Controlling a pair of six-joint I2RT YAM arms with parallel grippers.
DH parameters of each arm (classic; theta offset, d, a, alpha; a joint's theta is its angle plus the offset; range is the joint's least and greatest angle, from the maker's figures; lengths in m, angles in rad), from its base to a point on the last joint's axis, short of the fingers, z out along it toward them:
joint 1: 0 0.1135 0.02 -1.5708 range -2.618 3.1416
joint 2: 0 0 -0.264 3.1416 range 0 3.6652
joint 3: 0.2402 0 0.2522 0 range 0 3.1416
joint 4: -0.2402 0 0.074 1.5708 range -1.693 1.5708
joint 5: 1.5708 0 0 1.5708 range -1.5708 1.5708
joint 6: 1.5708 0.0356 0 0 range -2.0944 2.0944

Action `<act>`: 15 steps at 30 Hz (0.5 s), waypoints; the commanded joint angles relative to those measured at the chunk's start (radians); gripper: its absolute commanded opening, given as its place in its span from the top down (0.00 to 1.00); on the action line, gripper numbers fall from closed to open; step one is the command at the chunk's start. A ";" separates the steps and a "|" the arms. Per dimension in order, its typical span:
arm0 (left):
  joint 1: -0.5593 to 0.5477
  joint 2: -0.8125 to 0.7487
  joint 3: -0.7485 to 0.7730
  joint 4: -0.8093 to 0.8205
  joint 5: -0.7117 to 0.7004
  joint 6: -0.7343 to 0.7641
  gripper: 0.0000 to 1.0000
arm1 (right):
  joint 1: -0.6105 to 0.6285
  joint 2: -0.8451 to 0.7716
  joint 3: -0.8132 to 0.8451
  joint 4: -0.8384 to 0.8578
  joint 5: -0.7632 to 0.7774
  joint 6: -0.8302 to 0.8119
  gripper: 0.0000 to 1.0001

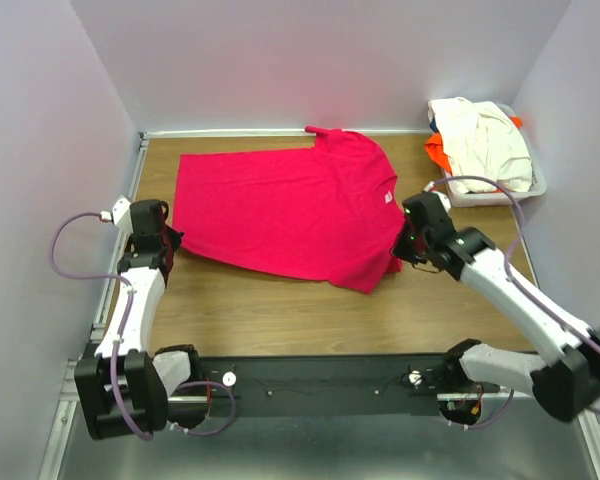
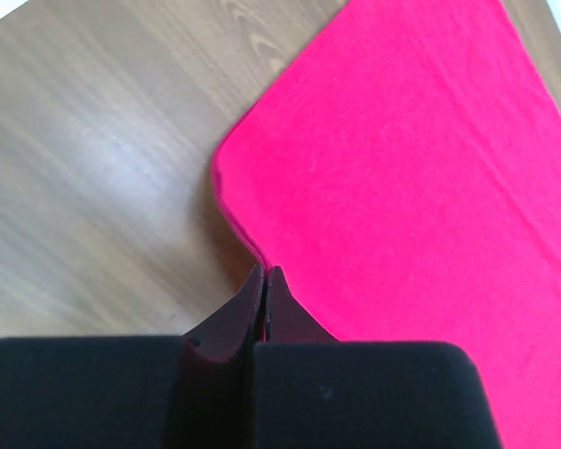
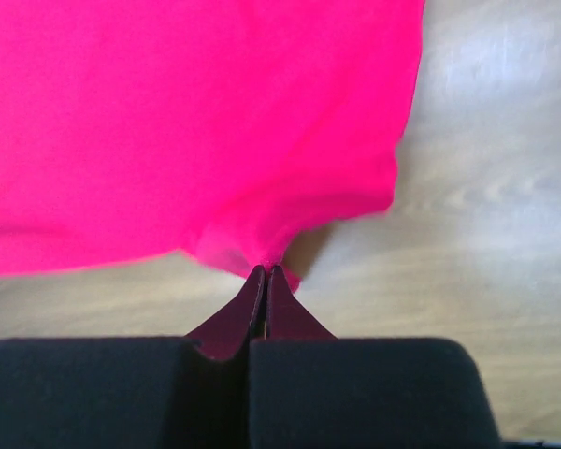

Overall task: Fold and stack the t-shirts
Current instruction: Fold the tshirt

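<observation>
1. While the crimson-pink t-shirt lies spread flat on the table, I have both pincers closed on its near edge: my left gripper nips the left corner, and my right gripper pinches a bunched bit on the right.
2. To fold cleanly, I judge I should lift both sides evenly, carry them across together and keep the cloth taut.
3. A cream-white t-shirt and an orange t-shirt sit heaped in the basket at the far right.
</observation>
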 commanded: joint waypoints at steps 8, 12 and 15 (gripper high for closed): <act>0.006 0.327 0.153 0.106 0.051 0.060 1.00 | 0.007 0.523 0.381 0.170 0.179 -0.188 0.99; 0.006 0.436 0.206 0.103 0.056 0.063 1.00 | 0.001 0.655 0.493 0.171 0.188 -0.212 1.00; 0.009 0.465 0.239 0.100 0.055 0.069 1.00 | -0.015 0.701 0.536 0.174 0.185 -0.225 0.99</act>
